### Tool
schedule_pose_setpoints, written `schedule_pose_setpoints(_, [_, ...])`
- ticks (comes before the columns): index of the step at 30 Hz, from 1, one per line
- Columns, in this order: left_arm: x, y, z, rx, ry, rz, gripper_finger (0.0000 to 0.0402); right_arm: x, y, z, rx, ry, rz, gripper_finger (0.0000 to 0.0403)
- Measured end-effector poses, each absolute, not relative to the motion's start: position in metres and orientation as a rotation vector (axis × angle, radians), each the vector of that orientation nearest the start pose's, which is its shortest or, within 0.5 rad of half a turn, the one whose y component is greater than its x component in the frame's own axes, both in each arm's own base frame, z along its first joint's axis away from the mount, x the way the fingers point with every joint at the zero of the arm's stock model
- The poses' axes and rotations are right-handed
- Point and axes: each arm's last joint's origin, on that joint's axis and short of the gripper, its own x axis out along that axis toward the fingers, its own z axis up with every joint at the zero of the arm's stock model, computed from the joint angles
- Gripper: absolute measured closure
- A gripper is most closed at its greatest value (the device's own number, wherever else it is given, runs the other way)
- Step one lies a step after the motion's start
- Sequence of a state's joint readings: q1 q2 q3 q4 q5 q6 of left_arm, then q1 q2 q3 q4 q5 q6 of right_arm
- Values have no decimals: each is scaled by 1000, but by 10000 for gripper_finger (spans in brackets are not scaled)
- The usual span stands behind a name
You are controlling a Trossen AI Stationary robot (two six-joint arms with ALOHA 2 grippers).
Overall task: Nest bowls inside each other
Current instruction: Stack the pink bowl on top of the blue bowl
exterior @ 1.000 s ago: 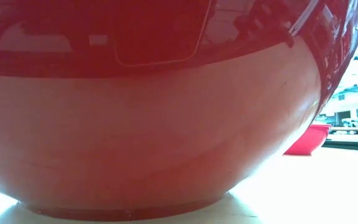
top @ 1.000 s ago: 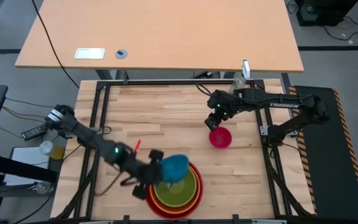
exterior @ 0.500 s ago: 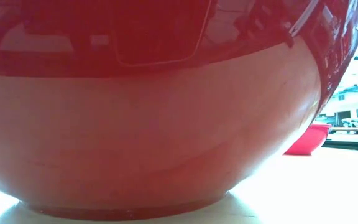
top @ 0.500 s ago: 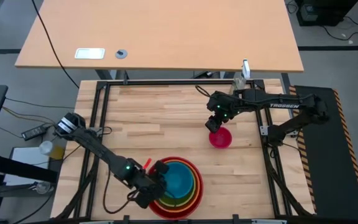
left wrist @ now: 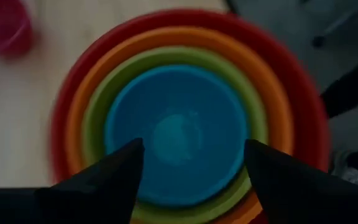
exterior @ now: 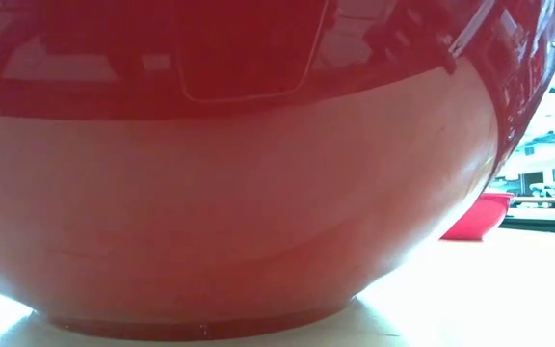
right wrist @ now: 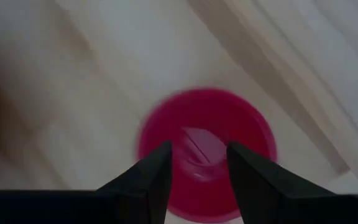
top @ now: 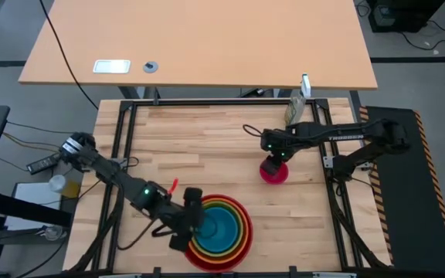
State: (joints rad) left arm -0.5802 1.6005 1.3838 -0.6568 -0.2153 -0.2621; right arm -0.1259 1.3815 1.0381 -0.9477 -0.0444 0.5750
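Four bowls sit nested near the table's front edge: red point(top: 242, 245) outermost, then orange point(top: 238, 220), lime green point(left wrist: 225, 71) and blue point(top: 218, 229) innermost. In the low view the red bowl point(exterior: 239, 193) fills the frame. My left gripper point(top: 194, 220) hangs open over the stack's left rim, with the blue bowl point(left wrist: 179, 134) below its spread fingers point(left wrist: 194, 165). The magenta bowl point(top: 275, 173) stands alone on the table at the right. My right gripper point(right wrist: 197, 162) is partly open just above it, pointing down into it, and I see no touch.
The magenta bowl point(exterior: 480, 217) shows small behind the red bowl in the low view. Bare wooden table point(top: 207, 147) lies between the stack and the far edge. A black frame rail point(top: 126, 154) runs along the table's sides.
My left gripper has let go of the blue bowl, which hung tilted over the stack a second ago and now sits level inside the green bowl. My right gripper has come down toward the magenta bowl.
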Motion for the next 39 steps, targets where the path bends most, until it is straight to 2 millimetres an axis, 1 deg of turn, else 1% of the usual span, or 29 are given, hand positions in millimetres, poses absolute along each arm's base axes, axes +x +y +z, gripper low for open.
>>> schedule_pose_setpoints(4, [286,-169,303,75,882,-171,147,235,-39,220,600,1287,-520,242])
schedule_pose_setpoints(7, [283,-165,306,73,877,-129,168,228,-43,209,580,1321,-546,242])
schedule_pose_setpoints(10, [278,-161,300,66,880,-86,187,224,-46,201,575,1338,-540,235])
schedule_pose_setpoints(14, [264,-152,290,-4,879,-23,205,219,-50,192,579,1358,-546,226])
schedule_pose_setpoints(18, [247,-141,290,-82,833,65,209,215,-50,181,621,1360,-506,232])
schedule_pose_setpoints(22, [231,-126,300,-146,722,203,209,210,-49,171,660,1373,-513,265])
schedule_pose_setpoints(25, [220,-117,306,-192,643,289,209,206,-47,167,680,1391,-529,309])
schedule_pose_setpoints(27, [214,-112,311,-211,607,311,209,207,-47,167,695,1387,-518,346])
schedule_pose_setpoints(29, [209,-109,313,-214,588,322,209,210,-46,170,728,1378,-478,378])
schedule_pose_setpoints(32, [207,-105,317,-235,572,330,209,220,-45,184,778,1335,-419,379])
schedule_pose_setpoints(35, [205,-104,320,-261,557,333,209,235,-39,212,798,1239,-383,366])
schedule_pose_setpoints(39, [205,-103,321,-265,530,350,209,257,-20,259,765,1110,-290,373])
